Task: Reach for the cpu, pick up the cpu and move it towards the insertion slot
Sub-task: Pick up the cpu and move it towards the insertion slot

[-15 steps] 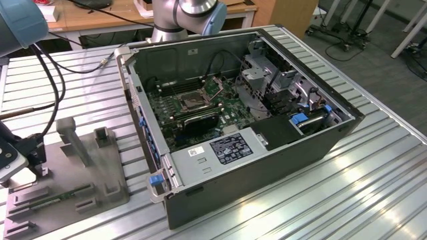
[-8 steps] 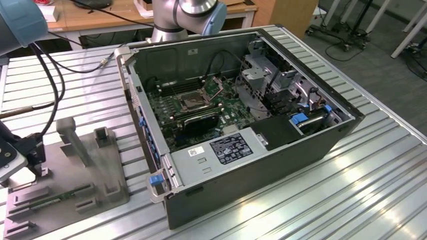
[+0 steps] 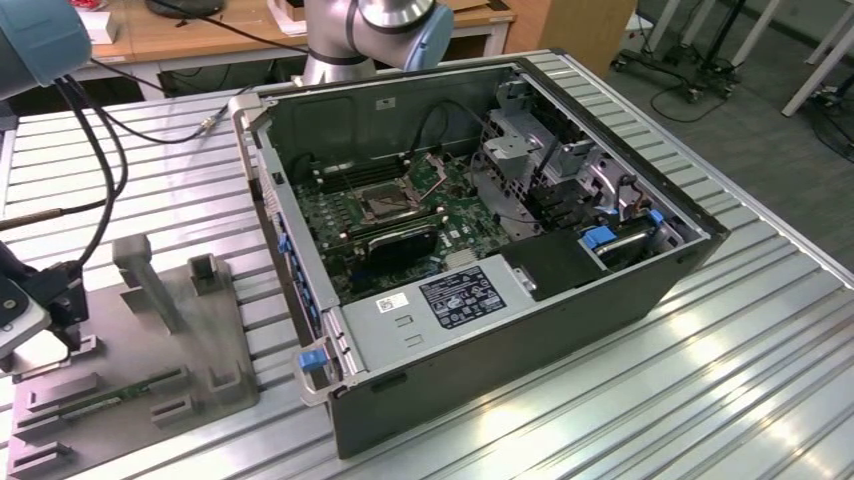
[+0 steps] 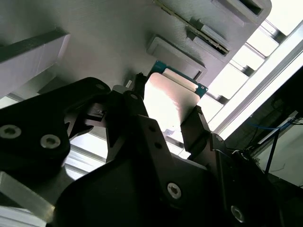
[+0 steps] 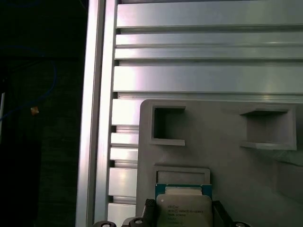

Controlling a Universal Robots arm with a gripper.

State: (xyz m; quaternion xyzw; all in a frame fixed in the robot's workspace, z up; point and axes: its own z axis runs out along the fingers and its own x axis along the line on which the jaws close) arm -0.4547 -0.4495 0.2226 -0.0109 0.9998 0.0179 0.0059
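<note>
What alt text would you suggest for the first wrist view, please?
The end effector grips a cpu by two opposite edges, over a grey fixture plate with rectangular pockets. The plate lies on a slatted aluminium table.

Claw (image 4: 168,100) clamps cpu (image 4: 173,90) by opposite edges; grey fixture plate (image 4: 109,42) behind.

harsh glare on cpu (image 4: 165,105), deep shadows

Grey plastic upright posts (image 3: 144,285) stand between the black gripper (image 4: 168,101), clamped on the silvery square cpu (image 5: 183,210), and the open black computer case (image 3: 534,330). Its metal-framed square insertion slot (image 3: 384,205) lies uncovered, with black cables (image 3: 430,130) and a silver drive cage (image 3: 523,150) crowding close.
</note>
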